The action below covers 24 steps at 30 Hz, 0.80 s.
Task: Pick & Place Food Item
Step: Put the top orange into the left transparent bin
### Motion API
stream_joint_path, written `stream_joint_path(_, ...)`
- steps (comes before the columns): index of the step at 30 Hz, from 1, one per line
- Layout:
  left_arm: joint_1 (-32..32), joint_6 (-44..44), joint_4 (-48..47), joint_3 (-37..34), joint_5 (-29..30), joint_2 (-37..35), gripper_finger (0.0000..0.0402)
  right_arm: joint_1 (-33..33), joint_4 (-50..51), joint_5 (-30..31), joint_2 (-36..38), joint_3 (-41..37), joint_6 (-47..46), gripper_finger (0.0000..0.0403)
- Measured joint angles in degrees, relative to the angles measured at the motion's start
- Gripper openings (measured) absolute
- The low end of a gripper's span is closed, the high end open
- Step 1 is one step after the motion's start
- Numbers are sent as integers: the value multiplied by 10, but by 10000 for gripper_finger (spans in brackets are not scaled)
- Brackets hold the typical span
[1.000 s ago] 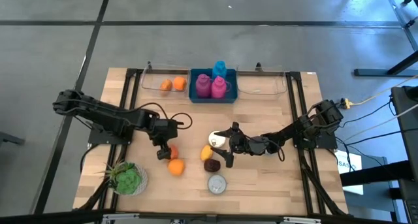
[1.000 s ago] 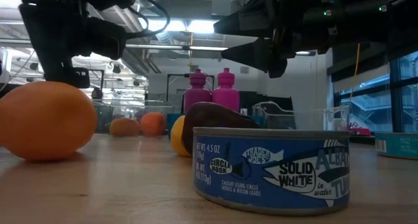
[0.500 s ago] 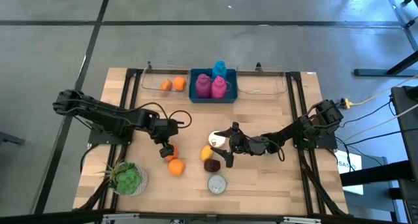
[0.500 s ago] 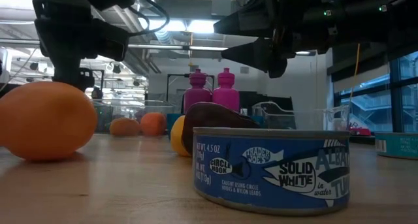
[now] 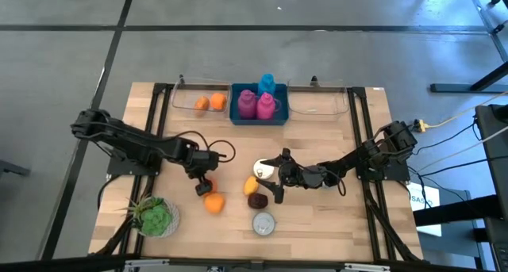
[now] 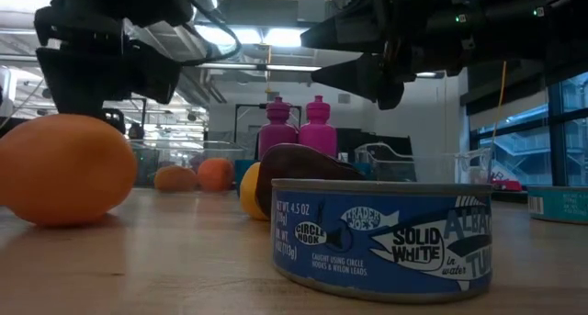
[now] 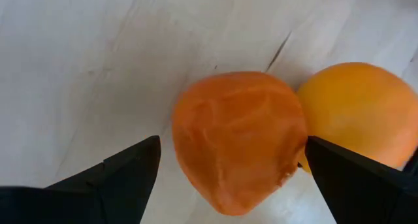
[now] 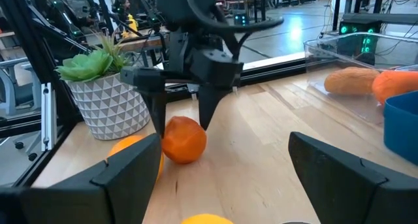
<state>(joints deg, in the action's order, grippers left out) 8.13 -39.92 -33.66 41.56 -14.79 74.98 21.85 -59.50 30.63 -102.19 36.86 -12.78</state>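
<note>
A red-orange fruit (image 7: 238, 139) lies on the wooden table, touching a larger orange (image 7: 359, 119) beside it. In the high view the fruit (image 5: 205, 188) sits just under my left gripper (image 5: 204, 181). That gripper points down, open, with one finger on either side of the fruit and no touch that I can see; the right wrist view (image 8: 183, 116) shows it above the fruit (image 8: 184, 140). My right gripper (image 5: 272, 177) is open and empty at mid-table, above a yellow fruit (image 5: 251, 185) and a dark item (image 5: 255, 201).
A tuna can (image 5: 263, 223) stands near the front edge, a potted plant (image 5: 155, 216) at the front left. At the back are a clear tray (image 5: 184, 105) holding an orange and a sweet potato, a blue bin (image 5: 259, 120) with bottles, and another clear tray (image 5: 317, 104).
My left gripper has come down over the red-orange fruit. The fruit and the orange have stayed where they were.
</note>
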Motion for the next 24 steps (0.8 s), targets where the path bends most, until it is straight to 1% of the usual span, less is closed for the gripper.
stream_joint_path(6,17,1,22,0,0,44,372,0,4,0,0,0,0,333)
stream_joint_path(13,20,6,20,2,-6,90,372,0,4,0,0,0,0,333)
stream_joint_path(16,19,22,19,2,-11,95,372,0,4,0,0,0,0,333)
stream_joint_path(24,19,25,20,1,-8,91,372,0,4,0,0,0,2,333)
